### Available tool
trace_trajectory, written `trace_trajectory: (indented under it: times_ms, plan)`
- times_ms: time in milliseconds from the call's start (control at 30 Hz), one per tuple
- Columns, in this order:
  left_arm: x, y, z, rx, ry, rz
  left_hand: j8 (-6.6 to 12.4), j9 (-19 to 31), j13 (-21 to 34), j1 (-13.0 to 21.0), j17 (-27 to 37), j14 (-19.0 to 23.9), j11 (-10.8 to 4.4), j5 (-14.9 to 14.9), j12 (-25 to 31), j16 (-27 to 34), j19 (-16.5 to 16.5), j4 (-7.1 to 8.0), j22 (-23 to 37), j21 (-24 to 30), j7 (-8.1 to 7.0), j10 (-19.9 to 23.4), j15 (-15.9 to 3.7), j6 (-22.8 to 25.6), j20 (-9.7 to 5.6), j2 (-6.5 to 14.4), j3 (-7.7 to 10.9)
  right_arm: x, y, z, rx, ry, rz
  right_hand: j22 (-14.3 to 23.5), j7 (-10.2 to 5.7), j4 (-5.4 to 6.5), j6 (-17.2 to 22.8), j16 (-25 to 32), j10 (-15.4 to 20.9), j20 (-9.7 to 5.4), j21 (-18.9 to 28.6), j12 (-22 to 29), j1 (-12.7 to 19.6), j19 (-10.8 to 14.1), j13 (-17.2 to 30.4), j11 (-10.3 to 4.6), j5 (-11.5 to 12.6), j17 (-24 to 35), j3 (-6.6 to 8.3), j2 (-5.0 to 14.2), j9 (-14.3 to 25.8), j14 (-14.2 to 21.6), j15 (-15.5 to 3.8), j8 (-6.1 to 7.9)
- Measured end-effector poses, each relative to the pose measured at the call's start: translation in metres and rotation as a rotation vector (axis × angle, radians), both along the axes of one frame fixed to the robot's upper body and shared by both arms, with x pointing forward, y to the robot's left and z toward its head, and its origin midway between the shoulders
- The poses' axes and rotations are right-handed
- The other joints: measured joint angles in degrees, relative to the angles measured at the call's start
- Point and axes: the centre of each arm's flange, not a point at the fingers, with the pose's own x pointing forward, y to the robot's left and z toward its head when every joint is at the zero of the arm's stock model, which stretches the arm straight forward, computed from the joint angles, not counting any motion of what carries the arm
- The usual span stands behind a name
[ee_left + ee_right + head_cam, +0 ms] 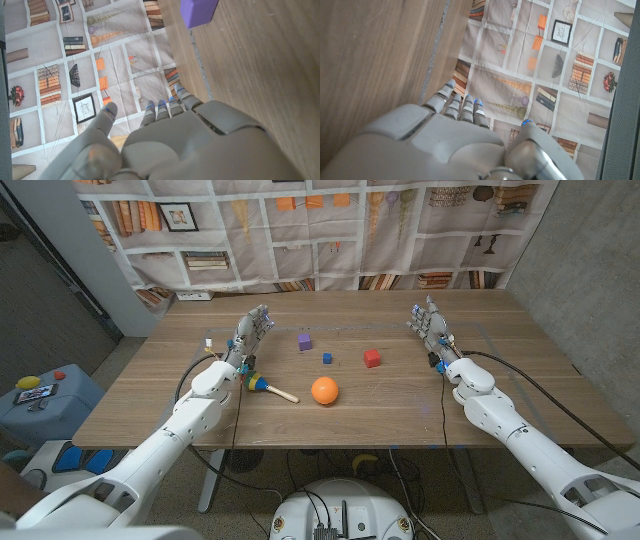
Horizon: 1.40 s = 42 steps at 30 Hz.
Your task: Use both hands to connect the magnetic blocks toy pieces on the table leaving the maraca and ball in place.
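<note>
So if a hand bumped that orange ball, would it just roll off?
Probably. The ball looks smooth and round, resting on bare flat table with nothing bracing it, so a nudge would likely send it rolling. The maraca lies apart from it and would hardly stop it. It seems light, perhaps plastic.

The purple block is getting cut off by the left wrist view's edge — the maraca head is hiding partly behind the left arm.
</note>
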Motion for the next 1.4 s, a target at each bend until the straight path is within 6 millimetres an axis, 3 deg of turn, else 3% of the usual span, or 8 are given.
trace_trajectory:
  times_ms: [400, 567, 667, 967, 1167, 1400]
  plan:
    - [-0.014, 0.008, 0.014, 0.054, -0.012, 0.022, 0.64, 0.0, 0.1, 4.2, 0.3, 0.1, -1.27, -0.3, 0.0, 0.0, 0.2, -6.81, -0.2, 0.0, -0.78, 0.6, -0.36, 2.2, -0.18, 1.9, 1.98, -0.001, -0.002, -0.003, -0.012, 0.001, -0.012, 0.0, -0.10, 0.00, 0.5, 0.0, 0.3, 0.00, 0.2, 0.0, 0.0, 0.0, -0.2, 0.32, 0.0, -0.4, 0.00, 0.00, 0.0, 0.1, -0.09, 0.00]
    - [-0.020, 0.011, 0.019, 0.091, -0.001, 0.039, 0.64, 0.0, 0.2, 5.1, 0.3, 0.3, -1.76, -0.3, 0.0, 0.0, 0.2, -8.69, -0.2, 0.0, -1.13, 1.1, -0.74, 3.0, -0.18, 1.5, 2.41, -0.001, -0.001, -0.005, -0.010, 0.003, -0.011, 0.0, -0.10, -0.11, 0.5, 0.0, 0.3, 0.00, 0.2, 0.0, 0.0, 0.0, -0.4, 0.32, 0.0, -0.4, 0.11, 0.00, 0.0, 0.1, -0.09, 0.00]
    - [-0.024, 0.012, 0.023, 0.116, 0.002, 0.047, 0.64, 0.0, 0.2, 6.0, 0.3, 0.0, -1.76, -0.3, 0.0, 0.0, 0.1, -9.94, -0.1, 0.0, -1.13, 1.1, -1.05, 3.0, 0.70, 1.3, 2.61, 0.000, -0.001, -0.007, -0.007, 0.004, -0.009, 0.0, -0.10, -0.25, 0.5, 0.0, 0.3, 0.00, 0.2, 0.0, 0.0, 0.0, -0.4, 0.31, 0.0, -0.6, 0.25, 0.00, 0.0, 0.1, -0.08, 0.00]
    - [-0.032, 0.014, 0.035, 0.202, 0.018, 0.090, 1.07, 0.0, 0.2, 7.8, 0.3, 0.0, -1.98, -0.3, 0.0, 0.0, 0.0, -12.05, 0.0, 0.0, -1.67, 1.4, -1.04, 4.3, 1.47, 1.0, 3.14, 0.003, -0.001, -0.013, 0.002, 0.003, -0.003, 0.0, -0.10, -0.25, 0.5, 0.2, 0.3, -0.23, 0.2, 0.0, 0.0, -0.3, -0.7, 0.31, 0.1, -0.9, 0.24, 0.00, 0.0, 0.3, -0.30, 0.00]
    - [-0.039, 0.011, 0.048, 0.284, 0.016, 0.126, 1.33, 0.0, 0.2, 8.9, 0.3, 0.0, -2.24, -0.3, 0.1, 0.0, 0.0, -12.53, 0.0, 0.0, -2.27, 1.6, -1.04, 5.5, 1.46, 0.5, 3.16, 0.004, -0.001, -0.014, 0.012, -0.011, 0.003, 0.0, -0.31, -0.25, 0.7, 0.2, 0.5, -0.96, 0.2, 0.0, 0.0, -0.1, -0.7, 0.09, 0.2, -1.2, 0.24, 0.00, 0.0, 0.2, -0.81, 0.00]
    - [-0.045, 0.008, 0.060, 0.395, 0.027, 0.173, 1.51, 0.0, 0.2, 9.6, 0.3, 0.3, -2.47, -0.3, 0.4, 0.0, 0.0, -13.01, 0.0, 0.0, -1.64, 1.9, -0.30, 6.4, 2.08, -0.2, 3.16, 0.005, -0.002, -0.013, 0.010, -0.024, 0.003, 0.0, -0.41, -0.56, 0.8, 0.2, 0.6, -1.05, 0.2, 0.0, 0.0, -0.2, -1.0, 0.00, 0.2, -1.2, 0.56, 0.00, 0.0, 0.2, -0.81, 0.00]
